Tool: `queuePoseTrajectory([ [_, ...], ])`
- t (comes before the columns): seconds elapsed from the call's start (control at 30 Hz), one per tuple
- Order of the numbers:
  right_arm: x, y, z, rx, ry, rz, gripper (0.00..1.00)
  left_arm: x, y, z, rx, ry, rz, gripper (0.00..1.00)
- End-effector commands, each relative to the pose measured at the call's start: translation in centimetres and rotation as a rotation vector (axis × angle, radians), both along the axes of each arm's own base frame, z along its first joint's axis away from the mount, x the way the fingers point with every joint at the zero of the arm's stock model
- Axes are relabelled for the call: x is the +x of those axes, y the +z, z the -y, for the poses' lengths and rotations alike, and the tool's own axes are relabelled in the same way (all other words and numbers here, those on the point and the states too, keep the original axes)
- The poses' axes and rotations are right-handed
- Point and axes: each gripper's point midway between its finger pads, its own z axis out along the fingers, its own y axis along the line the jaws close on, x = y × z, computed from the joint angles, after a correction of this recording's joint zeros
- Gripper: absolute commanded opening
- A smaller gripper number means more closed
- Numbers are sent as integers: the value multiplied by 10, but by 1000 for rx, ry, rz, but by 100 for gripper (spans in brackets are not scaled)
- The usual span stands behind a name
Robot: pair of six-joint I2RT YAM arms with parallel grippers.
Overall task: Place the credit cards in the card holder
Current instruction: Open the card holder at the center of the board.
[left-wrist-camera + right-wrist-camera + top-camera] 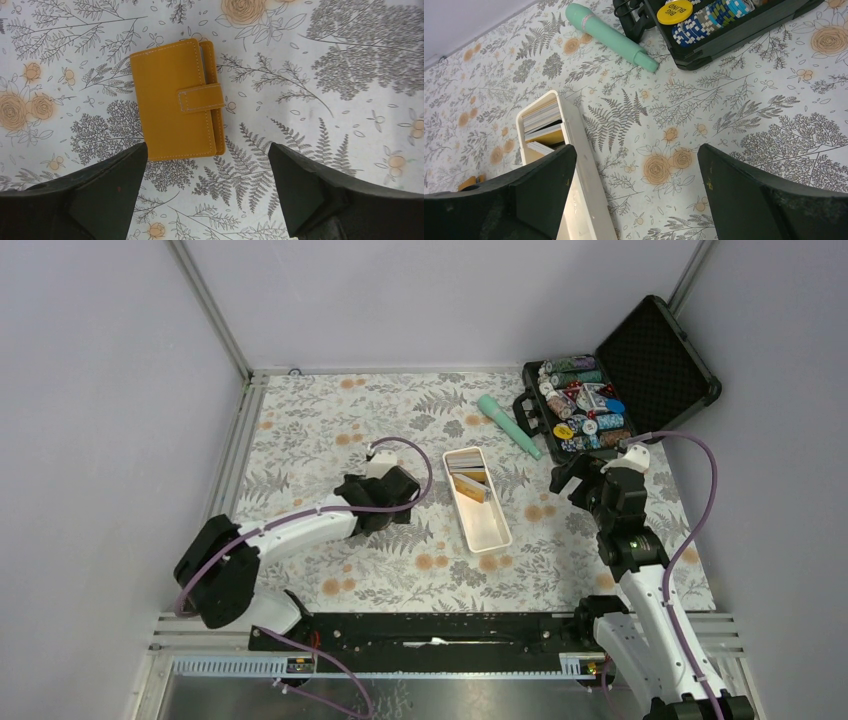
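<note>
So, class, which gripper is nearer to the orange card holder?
Left. The left gripper hangs open directly above the card holder. The right gripper is on the far side of the white tray, near the poker chip case.

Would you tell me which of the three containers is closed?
The orange card holder, its tab strapped across the cover; the black chip case stands open and the white tray is open-topped.
</note>
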Motion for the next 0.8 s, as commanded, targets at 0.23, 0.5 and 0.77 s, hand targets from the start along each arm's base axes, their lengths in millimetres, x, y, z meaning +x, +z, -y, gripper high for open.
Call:
queuePoseTrajectory([
  [0.23,0,5,-14,47,69,33,100,13,-28,0,108,25,24,91],
  [0.5,-5,4,-14,43,73,48,100,8,-46,-7,142,41,-3,69],
  [0.77,-5,4,-18,53,95,42,100,7,-56,-6,152,34,-29,55],
])
